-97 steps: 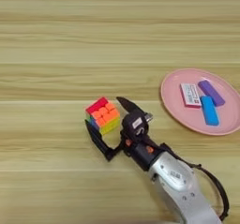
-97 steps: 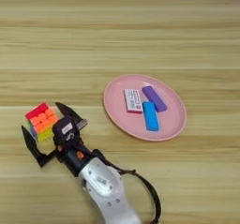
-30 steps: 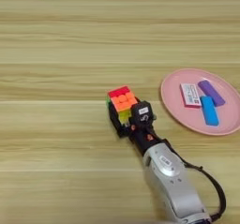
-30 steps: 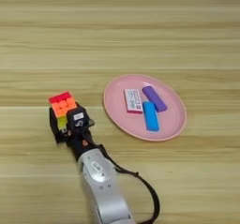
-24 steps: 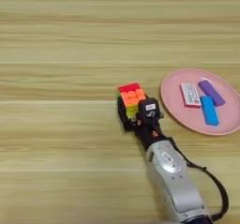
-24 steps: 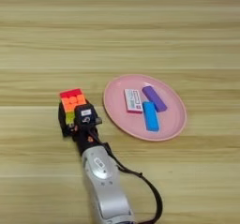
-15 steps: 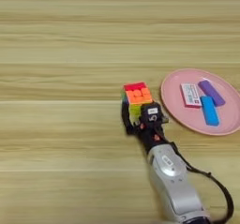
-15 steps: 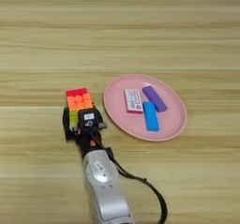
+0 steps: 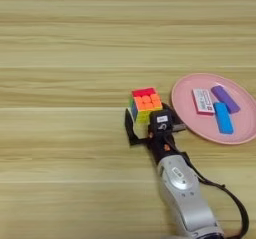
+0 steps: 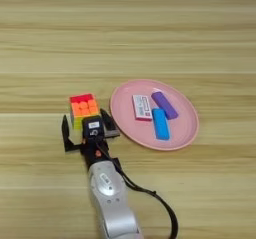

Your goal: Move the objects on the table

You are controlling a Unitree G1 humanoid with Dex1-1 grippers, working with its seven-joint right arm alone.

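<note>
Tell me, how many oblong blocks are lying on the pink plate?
2. The purple block lies at the right on the pink plate, the blue block just in front of it, beside the white-and-red card. None seems hidden.

Silver forearm (image 9: 186,198), black cable (image 9: 227,199), two black fingers (image 10: 65,131), small white label.

We're looking down at a test setup, by the look of it: a bare wooden bench (image 9: 60,43) is filling everything around the tool (image 9: 150,124), no room showing.
</note>
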